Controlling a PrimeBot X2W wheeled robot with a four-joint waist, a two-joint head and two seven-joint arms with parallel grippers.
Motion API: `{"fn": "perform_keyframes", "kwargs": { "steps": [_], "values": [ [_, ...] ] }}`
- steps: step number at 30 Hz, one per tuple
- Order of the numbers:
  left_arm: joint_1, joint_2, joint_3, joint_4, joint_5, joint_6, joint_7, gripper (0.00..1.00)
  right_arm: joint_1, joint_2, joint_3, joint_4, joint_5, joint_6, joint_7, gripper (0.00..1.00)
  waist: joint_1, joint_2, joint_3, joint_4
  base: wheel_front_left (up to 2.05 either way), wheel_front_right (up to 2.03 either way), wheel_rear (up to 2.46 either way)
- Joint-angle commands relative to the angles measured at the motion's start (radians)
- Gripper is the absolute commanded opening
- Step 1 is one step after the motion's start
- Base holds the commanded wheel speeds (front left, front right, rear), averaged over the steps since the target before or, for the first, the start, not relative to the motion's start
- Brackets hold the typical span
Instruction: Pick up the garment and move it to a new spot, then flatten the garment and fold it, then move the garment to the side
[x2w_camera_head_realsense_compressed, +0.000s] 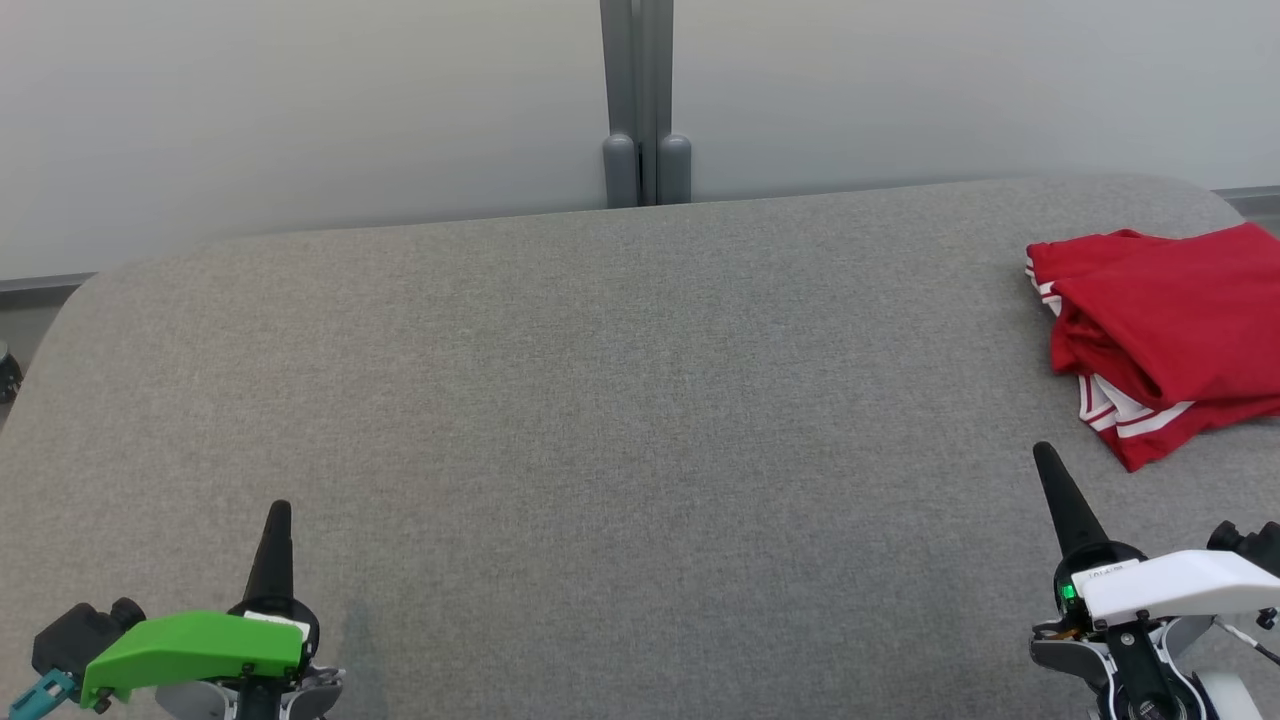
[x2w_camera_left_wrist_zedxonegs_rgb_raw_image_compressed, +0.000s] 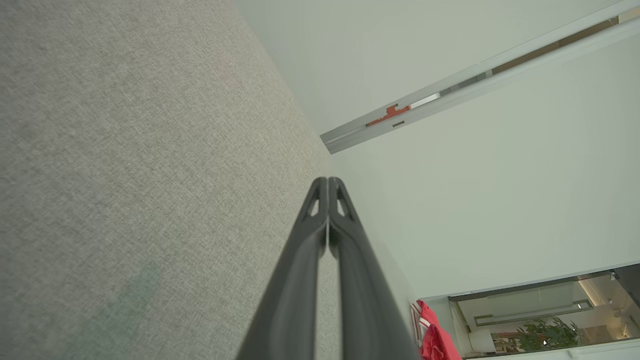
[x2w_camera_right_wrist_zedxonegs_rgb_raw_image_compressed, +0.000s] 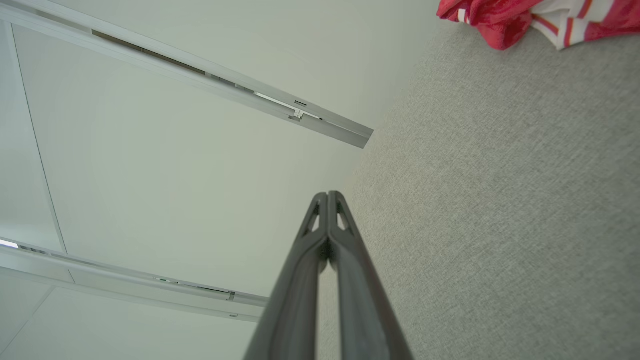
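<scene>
Garment: the folded red fabric garment with white stripes (x2w_camera_head_realsense_compressed: 1170, 330) is lying in layers at the far right of the grey woven-fabric tabletop (x2w_camera_head_realsense_compressed: 600, 400).
Left claw: the left gripper (x2w_camera_head_realsense_compressed: 279, 512) is pointing forward at the near left, its fingers pressing together and gripping nothing.
Right claw: the right gripper (x2w_camera_head_realsense_compressed: 1043, 458) is pointing past the garment from near it, without touching it, its fingers pressing together and carrying nothing.

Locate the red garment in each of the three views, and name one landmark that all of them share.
Head view: red garment at the right edge, upper half, on the grey fabric surface.
Left wrist view: garment at the bottom edge, right of the shut left claw.
Right wrist view: garment in the top right corner.
Shared landmark: the grey fabric surface.
</scene>
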Motion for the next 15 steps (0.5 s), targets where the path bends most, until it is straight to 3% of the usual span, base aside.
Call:
{"fn": "perform_keyframes", "kwargs": {
  "steps": [1, 15],
  "values": [
    [-0.029, -0.001, 0.01, -0.004, -0.025, -0.008, 0.005, 0.0, -0.02, -0.008, 0.0, 0.001, 0.027, 0.001, 0.003, 0.0, 0.0, 0.0, 0.0, 0.0, 0.0, 0.0, 0.0],
    [-0.046, -0.018, 0.04, 0.004, -0.136, -0.031, 0.037, 0.0, -0.052, -0.009, 0.002, 0.041, 0.152, 0.001, 0.01, 0.0, 0.0, 0.0, 0.002, 0.0, 0.0, 0.0, 0.0]
  ]
}}
